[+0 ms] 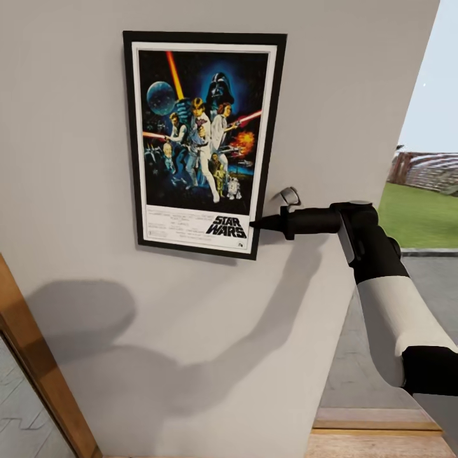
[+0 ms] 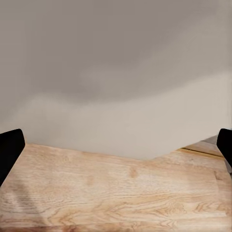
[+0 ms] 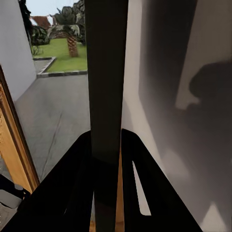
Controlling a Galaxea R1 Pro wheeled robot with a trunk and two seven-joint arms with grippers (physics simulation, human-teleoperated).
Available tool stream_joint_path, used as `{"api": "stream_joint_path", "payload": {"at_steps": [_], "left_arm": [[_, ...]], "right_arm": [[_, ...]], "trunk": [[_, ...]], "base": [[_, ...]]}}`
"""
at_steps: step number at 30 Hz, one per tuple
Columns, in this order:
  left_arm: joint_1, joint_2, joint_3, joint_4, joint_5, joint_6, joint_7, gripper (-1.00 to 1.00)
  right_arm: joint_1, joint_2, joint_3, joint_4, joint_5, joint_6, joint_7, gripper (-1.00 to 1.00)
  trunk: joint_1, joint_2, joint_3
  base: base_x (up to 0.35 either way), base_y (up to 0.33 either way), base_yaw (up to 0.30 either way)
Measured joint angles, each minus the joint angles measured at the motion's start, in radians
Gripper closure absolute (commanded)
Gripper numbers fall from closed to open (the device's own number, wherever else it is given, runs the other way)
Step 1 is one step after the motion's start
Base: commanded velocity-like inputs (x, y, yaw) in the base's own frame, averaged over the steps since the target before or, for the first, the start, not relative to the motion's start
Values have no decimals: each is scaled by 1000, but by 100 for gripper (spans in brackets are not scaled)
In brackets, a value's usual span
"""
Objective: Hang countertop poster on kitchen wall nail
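Our right forearm, white shell with black joints, comes in from the lower right of the head view and reaches across to the right gripper (image 1: 259, 223), whose fingertips sit on the lower right edge of the poster (image 1: 202, 141). Through the right wrist camera we see the frame edge-on as a dark strip (image 3: 106, 96) running straight between the two black fingers (image 3: 72, 193), which press close on either side — clamped on the frame.

Poster position: flat against the grey wall (image 1: 76, 159), upright, long axis vertical, top slightly right of bottom so it hangs a touch tilted. We cannot see a nail; if there is one, it is hidden behind the frame. A small chrome fitting (image 1: 290, 196) juts from the wall just above the gripper; we cannot tell what it is.

Left gripper (image 2: 116, 150): its two dark fingertips (image 2: 9, 150) show at opposite edges of the left wrist view, far apart, nothing between them, aimed at pale wooden flooring (image 2: 116, 193) and the wall's foot.

Key relation — the poster lies directly ahead of the right gripper, which holds it low on its right side, so the weight sits above and to the left of the grip. We judge the hang nearly done: what remains is confirming the top has caught, then letting go without dragging the frame sideways.
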Motion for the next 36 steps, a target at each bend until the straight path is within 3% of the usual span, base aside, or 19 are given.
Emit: {"api": "stream_joint_path", "payload": {"at_steps": [36], "left_arm": [[0, 4, -1, 0, 1, 0, 0, -100]], "right_arm": [[0, 0, -1, 1, 21, -6, 5, 100]], "trunk": [[0, 0, 0]], "base": [[0, 15, 0]]}}
